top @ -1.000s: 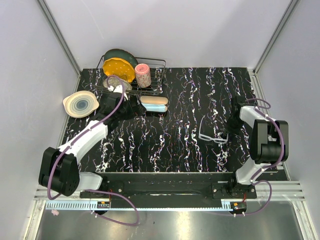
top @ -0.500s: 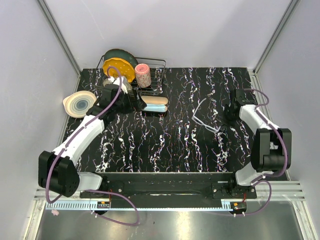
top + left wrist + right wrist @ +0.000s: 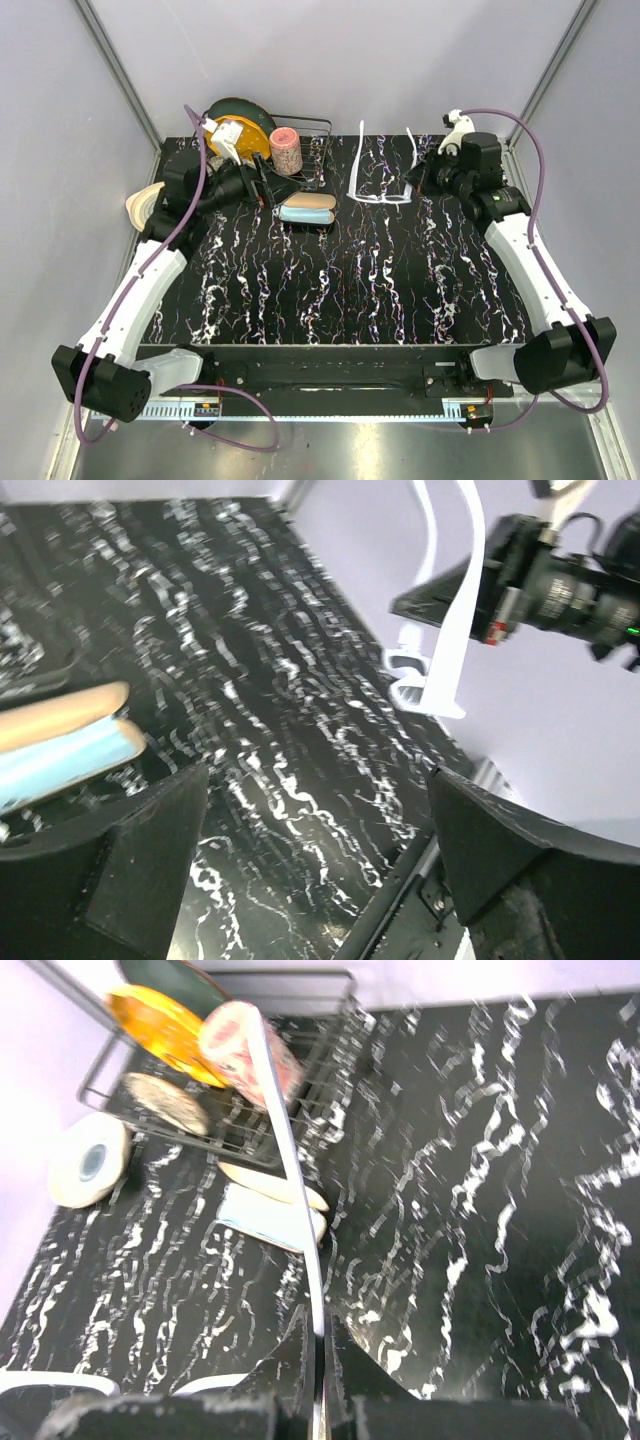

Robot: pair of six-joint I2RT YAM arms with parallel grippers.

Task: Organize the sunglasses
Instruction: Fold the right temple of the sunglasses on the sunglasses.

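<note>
The sunglasses (image 3: 380,197), thin white frame with clear lenses, hang in the air over the back of the table. My right gripper (image 3: 419,177) is shut on one slim arm of the sunglasses (image 3: 290,1160), which runs up from between the pinched fingertips (image 3: 323,1355). My left gripper (image 3: 262,186) is open beside the dish rack with nothing between its fingers (image 3: 150,860). In the left wrist view the sunglasses (image 3: 450,630) show at upper right, well apart from the left gripper (image 3: 320,850).
A peach and light-blue oblong item (image 3: 307,208) lies in front of a wire dish rack (image 3: 312,150) holding a yellow plate (image 3: 240,135) and a pink cup (image 3: 286,150). A cream bowl (image 3: 143,203) sits at the left edge. Grey walls close in the table.
My right gripper shut on the sunglasses' arm, lifted them off the table at middle right and carried them to the back. My left arm reached up and further back beside the rack.
</note>
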